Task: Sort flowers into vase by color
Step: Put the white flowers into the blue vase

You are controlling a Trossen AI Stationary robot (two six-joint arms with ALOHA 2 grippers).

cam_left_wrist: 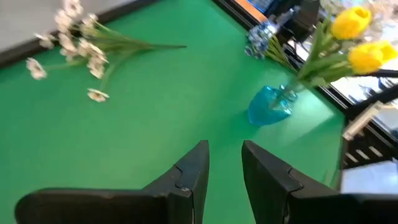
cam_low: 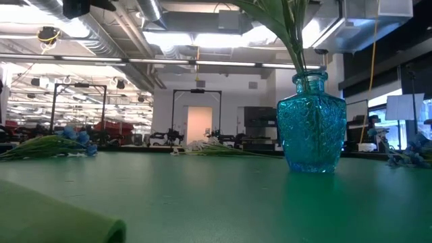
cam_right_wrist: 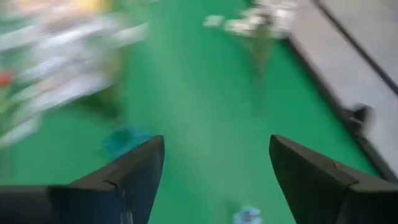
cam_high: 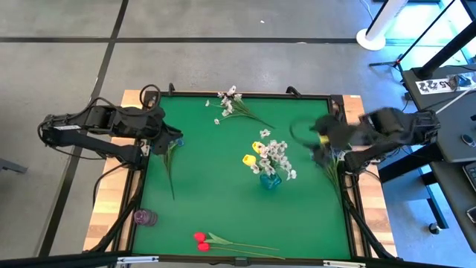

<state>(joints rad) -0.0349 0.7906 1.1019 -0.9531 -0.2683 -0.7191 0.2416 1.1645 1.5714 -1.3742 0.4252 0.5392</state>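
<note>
The left hand (cam_high: 169,141) is hovering at the green tabletop's (cam_high: 216,193) nine o'clock edge, fingers narrowly parted, gripping nothing. Red tulips (cam_high: 201,242) are lying at six o'clock, a white spray (cam_high: 229,103) at twelve. The teal vase (cam_high: 270,179) is holding yellow and white flowers (cam_high: 269,152) centrally. The right hand (cam_high: 321,145) is gaping open at three o'clock.

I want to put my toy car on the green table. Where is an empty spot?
The biggest bare green lies between the blue vase and the left gripper, reaching down toward the red tulips. It is crowded around the vase, at the right edge by the open right gripper and blue blossoms, and at the far edge by the white spray.
</note>
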